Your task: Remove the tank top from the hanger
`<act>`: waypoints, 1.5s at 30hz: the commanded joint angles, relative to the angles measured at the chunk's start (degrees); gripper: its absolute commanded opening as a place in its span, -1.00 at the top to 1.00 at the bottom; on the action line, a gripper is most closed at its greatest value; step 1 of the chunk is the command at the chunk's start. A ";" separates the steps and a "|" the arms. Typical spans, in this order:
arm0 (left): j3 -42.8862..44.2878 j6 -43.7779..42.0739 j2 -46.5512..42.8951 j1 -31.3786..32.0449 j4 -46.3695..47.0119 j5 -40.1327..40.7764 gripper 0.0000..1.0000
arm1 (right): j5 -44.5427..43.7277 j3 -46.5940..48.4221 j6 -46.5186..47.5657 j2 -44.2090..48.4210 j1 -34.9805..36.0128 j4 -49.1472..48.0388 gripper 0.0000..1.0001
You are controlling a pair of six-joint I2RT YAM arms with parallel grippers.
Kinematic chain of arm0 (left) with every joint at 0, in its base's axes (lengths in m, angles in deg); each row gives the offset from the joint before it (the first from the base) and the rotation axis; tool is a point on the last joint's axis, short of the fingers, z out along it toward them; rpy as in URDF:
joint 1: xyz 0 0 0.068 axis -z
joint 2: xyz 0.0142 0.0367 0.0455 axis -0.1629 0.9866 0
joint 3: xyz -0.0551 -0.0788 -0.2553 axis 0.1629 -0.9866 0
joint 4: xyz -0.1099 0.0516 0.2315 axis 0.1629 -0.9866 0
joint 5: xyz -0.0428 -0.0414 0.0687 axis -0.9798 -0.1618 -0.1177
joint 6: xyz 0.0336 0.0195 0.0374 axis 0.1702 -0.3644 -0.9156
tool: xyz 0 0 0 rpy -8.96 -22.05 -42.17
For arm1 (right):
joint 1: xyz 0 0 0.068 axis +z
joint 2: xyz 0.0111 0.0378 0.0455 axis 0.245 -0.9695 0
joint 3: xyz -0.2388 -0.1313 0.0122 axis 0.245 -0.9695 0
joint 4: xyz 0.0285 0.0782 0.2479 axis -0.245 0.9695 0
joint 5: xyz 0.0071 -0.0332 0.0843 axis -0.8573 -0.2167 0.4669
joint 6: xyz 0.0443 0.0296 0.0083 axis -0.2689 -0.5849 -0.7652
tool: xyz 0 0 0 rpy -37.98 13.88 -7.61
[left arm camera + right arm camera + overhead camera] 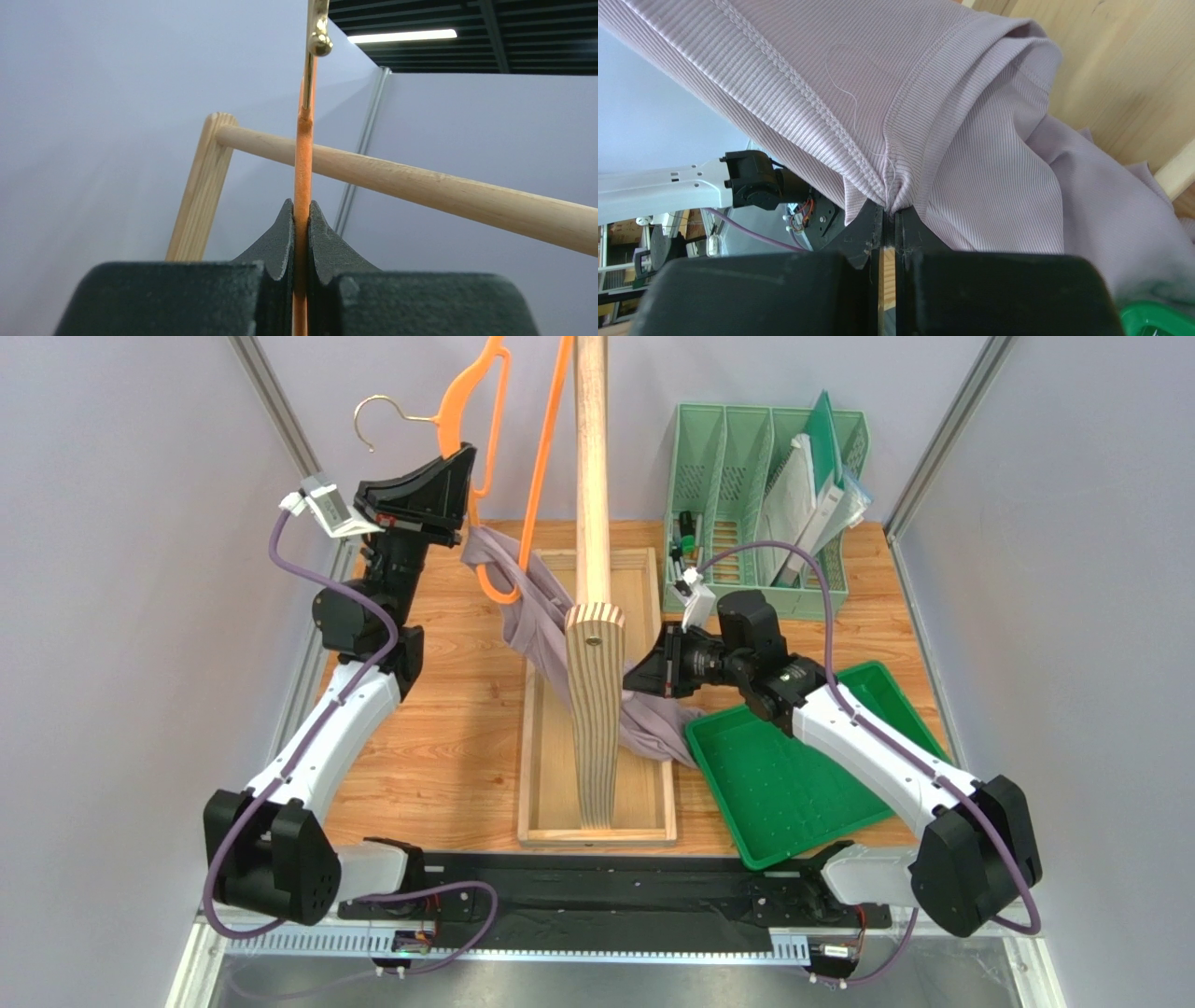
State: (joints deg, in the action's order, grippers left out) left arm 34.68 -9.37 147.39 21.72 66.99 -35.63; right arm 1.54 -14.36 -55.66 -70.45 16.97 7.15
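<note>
We see the left tool [463, 483] raised at the far left of the wooden worktop [435, 714]. Its fingers are pressed together on the thin bright orange plastic hanger [470, 395]. In the left wrist view the orange strip [303, 161] runs straight up through the closed tool [302, 217], with the small metal hook [319, 28] on top. In the top view the hook [376, 409] points left, away from the rack.

The hanger is tilted, held up beside the round wooden rail [592, 462] of the rack and not hung on it.

The pale lavender-grey ribbed tank top [540, 623] is not off. One end hangs on the hanger's low end. The cloth stretches right past the rack's end post, and the rest runs over the wooden base frame's right edge to the green tray.

The right tool [643, 676] is low, just right of the post. It is clamped on a pinch of the cloth, and in the right wrist view the folds [934, 105] gather into the shut tips [891, 210].

A green plastic tray [786, 770] lies under the right arm. A pale green file organiser [730, 476] stands at the far right.
</note>
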 commanded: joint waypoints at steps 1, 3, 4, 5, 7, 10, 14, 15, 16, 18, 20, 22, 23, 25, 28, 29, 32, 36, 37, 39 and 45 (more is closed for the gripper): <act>5.29 1.90 -0.86 -0.82 14.08 -4.31 1.00 | 0.38 5.91 1.95 -1.61 -0.04 1.39 1.00; 3.36 2.26 -1.38 -1.00 15.57 1.13 1.00 | 0.20 7.14 2.31 -2.13 -0.04 1.67 1.00; 2.66 2.17 -2.78 -0.91 15.75 2.98 1.00 | 0.29 7.76 2.31 -2.48 -0.22 1.93 1.00; 1.26 1.73 -3.75 -0.56 15.93 7.43 1.00 | 0.90 8.20 2.13 -3.27 -0.22 1.85 1.00; -0.50 2.86 -6.91 -0.04 16.19 14.39 1.00 | 1.95 8.73 0.82 -4.15 -0.22 -0.43 1.00; 1.23 8.81 -5.18 -1.08 22.76 17.69 1.00 | 10.70 10.22 -2.52 -6.87 -0.22 -7.36 0.94; 2.66 12.98 -3.41 -2.59 23.40 8.99 1.00 | 11.19 16.63 -5.79 -11.96 -0.05 -8.81 0.93; 1.70 12.98 -3.93 -2.15 23.49 8.80 1.00 | 10.84 17.95 -5.34 -12.41 -0.04 -6.96 0.93; -0.40 12.28 -4.46 -1.62 23.49 8.36 1.00 | 8.83 19.88 -4.99 -12.77 0.04 -5.99 0.93; -1.47 9.12 -6.12 -1.26 21.92 6.78 1.00 | 5.14 21.03 -1.50 -12.77 -0.22 -0.31 0.93; -2.18 4.14 -9.19 -1.26 10.74 4.06 1.00 | -0.22 23.57 3.33 -13.91 -0.22 5.24 0.93; -1.31 -1.15 -15.87 -1.18 -1.06 -0.58 1.00 | -4.35 24.55 8.45 -14.61 -0.22 12.99 0.93; -1.13 -2.56 -18.24 -1.00 -13.56 -0.35 1.00 | -4.54 23.25 9.07 -14.44 -0.22 13.62 0.92; -2.69 -6.26 -24.22 -1.00 -21.48 0.88 1.00 | -3.76 21.40 11.08 -13.65 -0.05 13.54 0.89; -3.06 -10.74 -32.13 -0.91 -39.57 1.68 1.00 | -7.51 18.23 12.41 -12.95 0.66 15.73 0.88; -2.54 -11.71 -33.80 -1.00 -51.10 2.03 1.00 | -9.45 17.27 12.24 -12.77 1.79 16.17 0.88; -2.44 -12.07 -40.47 -1.00 -69.68 5.45 1.00 | -19.37 14.46 10.14 -12.59 4.95 21.00 0.74; -4.64 -12.95 -45.50 -0.91 -81.35 5.20 1.00 | -26.51 10.58 9.52 -11.80 9.44 22.23 0.29; -5.60 -12.69 -46.29 -1.00 -82.58 4.32 1.00 | -27.39 9.54 9.60 -12.06 9.88 22.24 0.16; -6.83 -12.42 -48.93 -0.91 -84.18 3.00 1.00 | -28.01 8.56 9.34 -12.50 10.33 21.80 -0.12; -7.90 -12.77 -52.54 -0.91 -86.90 1.68 1.00 | -36.09 11.01 9.17 -16.80 14.71 23.46 -0.55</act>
State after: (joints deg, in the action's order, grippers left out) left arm 25.33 -20.63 96.96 20.64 -17.16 -32.61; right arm -26.31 -5.95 -46.30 -84.70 28.95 30.30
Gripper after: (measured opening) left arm 0.018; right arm 0.726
